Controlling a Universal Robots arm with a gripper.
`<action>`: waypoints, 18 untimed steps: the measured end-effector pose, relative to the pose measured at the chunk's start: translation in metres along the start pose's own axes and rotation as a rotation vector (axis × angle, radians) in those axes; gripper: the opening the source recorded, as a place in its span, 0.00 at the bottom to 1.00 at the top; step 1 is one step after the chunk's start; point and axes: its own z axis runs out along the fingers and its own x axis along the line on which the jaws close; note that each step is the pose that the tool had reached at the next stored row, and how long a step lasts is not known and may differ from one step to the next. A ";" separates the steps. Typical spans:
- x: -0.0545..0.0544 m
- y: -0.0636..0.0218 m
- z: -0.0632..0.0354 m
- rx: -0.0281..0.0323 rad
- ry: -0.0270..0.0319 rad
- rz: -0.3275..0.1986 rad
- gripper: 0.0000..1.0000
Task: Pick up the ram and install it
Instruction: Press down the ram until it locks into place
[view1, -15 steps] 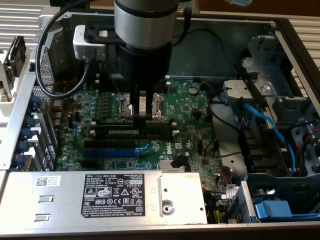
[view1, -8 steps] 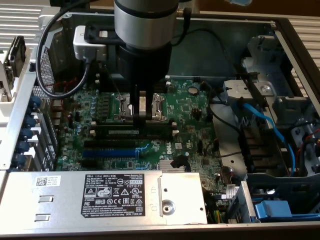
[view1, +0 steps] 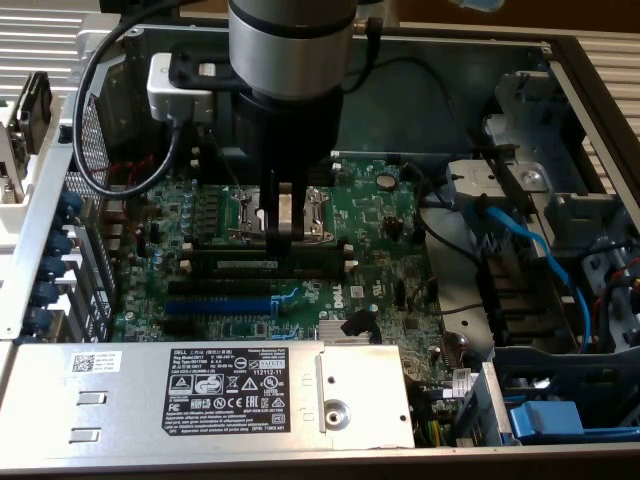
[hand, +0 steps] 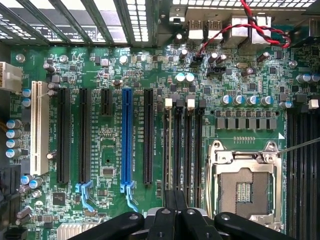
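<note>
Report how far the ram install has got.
Done: the long dark-green ram stick stands on edge along the black memory slots. In hand: the gripper, jaws shut, is down at its top edge. Left: whether it is fully seated and the white end clips are latched cannot be told.

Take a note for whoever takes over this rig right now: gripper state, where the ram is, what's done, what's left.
Gripper: shut, fingertips down over the black memory slots beside the processor socket.
Ram: lies lengthwise in the line of the slots, between the white end clips, just below the fingertips. Contact with the gripper cannot be told.
Done: ram is picked up and brought to the slots.
Left: confirm that it is fully seated and both clips are latched; neither can be told from these views.
</note>
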 end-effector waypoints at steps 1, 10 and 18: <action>0.000 0.0000 0.0002 0.0000 0.0001 0.000 0.10; 0.000 0.0000 0.0011 -0.0002 0.0006 -0.002 0.10; 0.000 0.0000 0.0021 -0.0014 0.0007 -0.003 0.10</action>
